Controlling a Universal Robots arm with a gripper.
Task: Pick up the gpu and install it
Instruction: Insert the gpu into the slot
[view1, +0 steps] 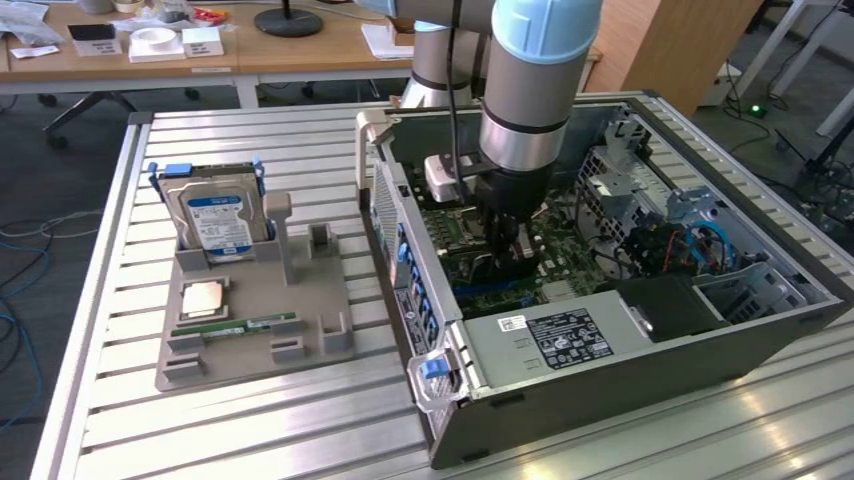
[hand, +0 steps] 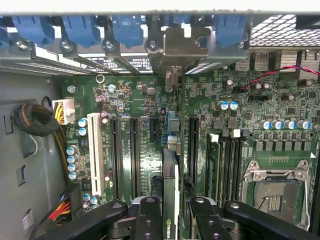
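The gpu (hand: 170, 187) is a thin dark card seen edge-on, standing upright over the green motherboard (hand: 145, 107) between two long black slots. Its silvery bracket (hand: 181, 46) sits against the case's rear slot wall, under the blue latches. My gripper (hand: 175, 216) is shut on the card's upper edge, one black finger on each side. In the exterior view my gripper (view1: 503, 245) reaches down into the open computer case (view1: 667, 350), over the motherboard. I cannot tell whether the card's lower edge is seated in a slot.
A grey holder (view1: 300, 345) at the exterior view's left carries a hard drive (view1: 218, 220), a processor chip (view1: 203, 298) and a green memory stick (view1: 238, 325). Inside the case are a power supply (view1: 561, 335), cables (hand: 35, 120), memory slots (hand: 222, 165) and an empty processor socket (hand: 272, 192).
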